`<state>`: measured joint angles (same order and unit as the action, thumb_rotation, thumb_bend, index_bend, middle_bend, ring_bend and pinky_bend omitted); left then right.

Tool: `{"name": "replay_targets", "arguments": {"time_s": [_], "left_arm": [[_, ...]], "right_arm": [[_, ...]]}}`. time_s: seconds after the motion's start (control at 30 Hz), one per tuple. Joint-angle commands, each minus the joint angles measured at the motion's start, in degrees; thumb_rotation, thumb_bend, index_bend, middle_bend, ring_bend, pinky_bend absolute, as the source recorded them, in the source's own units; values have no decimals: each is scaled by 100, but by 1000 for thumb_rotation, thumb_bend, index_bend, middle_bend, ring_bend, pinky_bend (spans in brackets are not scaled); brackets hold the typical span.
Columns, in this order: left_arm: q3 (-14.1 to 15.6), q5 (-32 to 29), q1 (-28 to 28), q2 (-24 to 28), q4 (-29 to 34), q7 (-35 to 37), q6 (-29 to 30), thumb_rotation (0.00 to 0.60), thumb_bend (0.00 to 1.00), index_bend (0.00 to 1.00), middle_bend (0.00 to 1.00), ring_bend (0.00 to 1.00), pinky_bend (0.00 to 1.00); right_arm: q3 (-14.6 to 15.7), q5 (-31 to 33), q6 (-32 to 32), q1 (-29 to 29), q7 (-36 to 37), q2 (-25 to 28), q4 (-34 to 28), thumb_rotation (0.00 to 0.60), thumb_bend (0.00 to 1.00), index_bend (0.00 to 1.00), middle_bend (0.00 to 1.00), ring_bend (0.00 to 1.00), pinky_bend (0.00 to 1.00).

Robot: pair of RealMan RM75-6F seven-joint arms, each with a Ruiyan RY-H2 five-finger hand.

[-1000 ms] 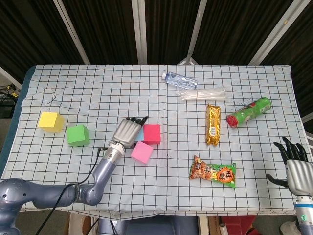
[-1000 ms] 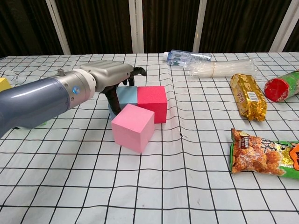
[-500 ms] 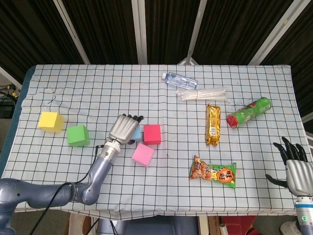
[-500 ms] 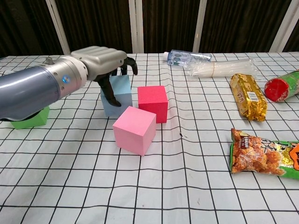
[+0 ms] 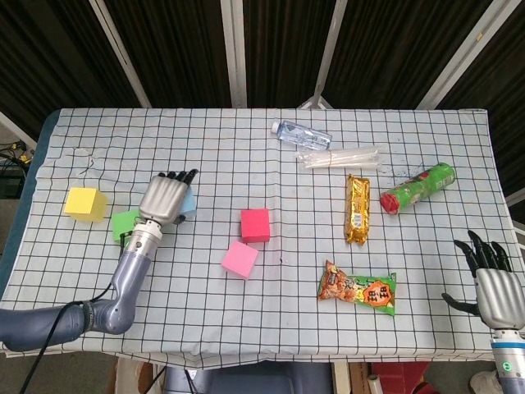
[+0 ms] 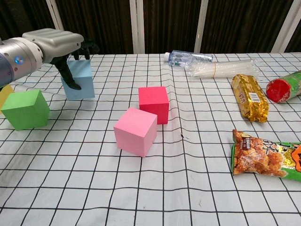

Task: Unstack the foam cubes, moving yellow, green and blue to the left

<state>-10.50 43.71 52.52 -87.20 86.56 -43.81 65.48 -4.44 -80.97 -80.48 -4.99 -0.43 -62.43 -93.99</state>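
The surface was covered by a white cloth with a black grid. Behind it stood a dark corrugated wall crossed by pale metal beams. Lighting was even.

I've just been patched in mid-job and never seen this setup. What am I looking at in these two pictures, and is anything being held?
It is a two-armed robot with human-like hands at a table covered by a checked cloth. One picture looks down from its head, the other looks forward from its chest.

The left hand holds the blue cube, apparently lifted, beside the green cube; the yellow cube sits further left. The right hand hangs open at the table's right edge, holding nothing.

The red cube and pink cube sit mid-table. To the right lie a water bottle, a clear plastic bundle, a gold packet, a green tube and a snack bag.
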Motion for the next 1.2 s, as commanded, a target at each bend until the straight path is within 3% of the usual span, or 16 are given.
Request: {"name": "replay_targets", "arguments": {"time_s": [0.03, 0.3, 0.37, 0.53, 0.67, 0.87, 1.07, 1.2], "left_arm": [[-18, -17, -26, 10, -56, 27, -69, 600, 24, 5, 0, 2, 177], [-59, 344, -73, 113, 94, 351, -126, 600, 0, 0, 0, 0, 129], [-73, 676, -265, 472, 728, 537, 186, 600, 0, 0, 0, 0, 130], [314, 1471, -983, 1387, 1924, 648, 1125, 600, 0, 16, 0, 0, 134], [991, 2618, -1947, 2011, 2285, 1481, 2007, 600, 0, 25, 0, 0, 167], [1858, 3424, -3208, 2469, 1902, 2659, 2795, 600, 0, 35, 0, 0, 168], [2031, 3520, -3990, 2427, 1273, 3604, 3121, 600, 0, 35, 0, 0, 135], [2020, 3627, -4158, 2438, 1134, 3985, 3029, 600, 0, 35, 0, 0, 121]], "right_arm": [[7, -8, 7, -2, 3, -1, 0, 600, 59, 170, 23, 116, 0], [17, -25, 4, 0, 14, 18, -24, 600, 59, 170, 25, 115, 0], [11, -24, -14, 5, 13, 16, -13, 600, 59, 170, 24, 116, 0], [7, -40, -27, 6, 58, 18, 6, 600, 58, 170, 25, 116, 0], [21, -78, -43, 7, 45, 14, -7, 600, 59, 170, 25, 116, 0], [28, -136, -123, 28, -14, 12, -58, 600, 59, 170, 25, 116, 0], [57, -221, -203, 52, -125, -1, -91, 600, 59, 170, 25, 116, 0], [58, -247, -270, 76, -189, 12, -142, 600, 59, 170, 25, 116, 0]]}}
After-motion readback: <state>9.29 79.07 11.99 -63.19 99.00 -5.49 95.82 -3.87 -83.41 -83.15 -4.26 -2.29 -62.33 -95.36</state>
